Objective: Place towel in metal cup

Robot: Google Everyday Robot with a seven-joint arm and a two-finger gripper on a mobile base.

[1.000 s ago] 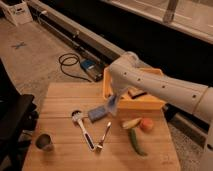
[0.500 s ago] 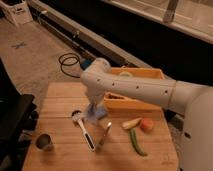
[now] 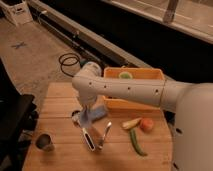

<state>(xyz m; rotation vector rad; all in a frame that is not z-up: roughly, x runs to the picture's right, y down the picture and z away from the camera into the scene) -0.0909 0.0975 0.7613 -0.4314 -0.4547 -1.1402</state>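
The metal cup (image 3: pixel 44 142) stands upright near the front left corner of the wooden table (image 3: pixel 55 100). My gripper (image 3: pixel 85 113) is over the table's middle, at the end of the white arm (image 3: pixel 130 90) that reaches in from the right. A pale blue piece (image 3: pixel 98 114) is right beside the gripper, partly covered by it. I cannot tell whether it is the towel or a sponge-like block, nor whether the gripper holds it. The cup is well apart from the gripper, to its front left.
A white brush (image 3: pixel 88 137) and a curved utensil (image 3: pixel 105 134) lie just in front of the gripper. A yellow piece (image 3: pixel 131 123), an orange-red item (image 3: pixel 146 124) and a green chili (image 3: pixel 136 142) lie to the right. An orange bin (image 3: pixel 137 102) stands behind. A black chair (image 3: pixel 12 120) is at left.
The arm has swung left, and I cannot tell whether the gripper holds the blue piece. The cup, brush and vegetables have not moved.
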